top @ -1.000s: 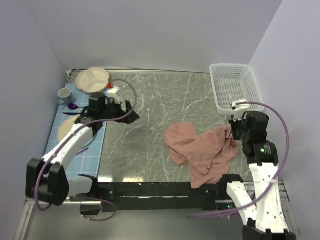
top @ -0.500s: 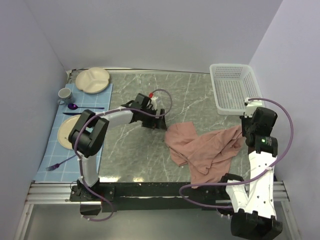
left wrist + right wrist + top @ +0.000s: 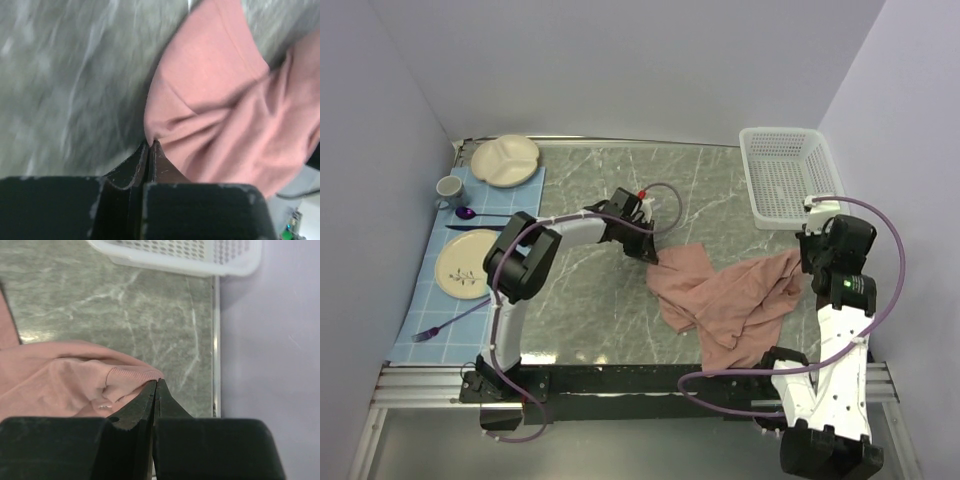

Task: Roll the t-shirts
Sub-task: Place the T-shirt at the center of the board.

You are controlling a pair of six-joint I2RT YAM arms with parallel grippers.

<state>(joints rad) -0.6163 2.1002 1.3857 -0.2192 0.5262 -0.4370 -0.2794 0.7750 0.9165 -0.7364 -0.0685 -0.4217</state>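
The dusty-pink t-shirt (image 3: 725, 295) lies crumpled on the marble table (image 3: 590, 300), right of centre. My left gripper (image 3: 653, 256) reaches across to the shirt's upper left edge. In the left wrist view the shirt (image 3: 225, 125) fills the right side and the left gripper (image 3: 150, 144) is shut, pinching a fold of its edge at the tips. My right gripper (image 3: 804, 264) holds the shirt's upper right corner. The right wrist view shows the right gripper (image 3: 157, 381) shut on a ribbed hem of the shirt (image 3: 60, 385). No chest print shows.
A white mesh basket (image 3: 785, 180) stands at the back right, close to my right gripper. On the left, a blue mat (image 3: 510, 290) carries a divided plate (image 3: 505, 160), a round plate (image 3: 466, 265), a cup (image 3: 449, 187), a purple spoon (image 3: 470, 213) and a fork (image 3: 445, 322). Walls close in on both sides.
My left arm has swung from the blue mat across the table to the shirt's left edge, and its open jaws have closed on the fabric. The right gripper stayed shut on the shirt, pulling its corner slightly rightward.
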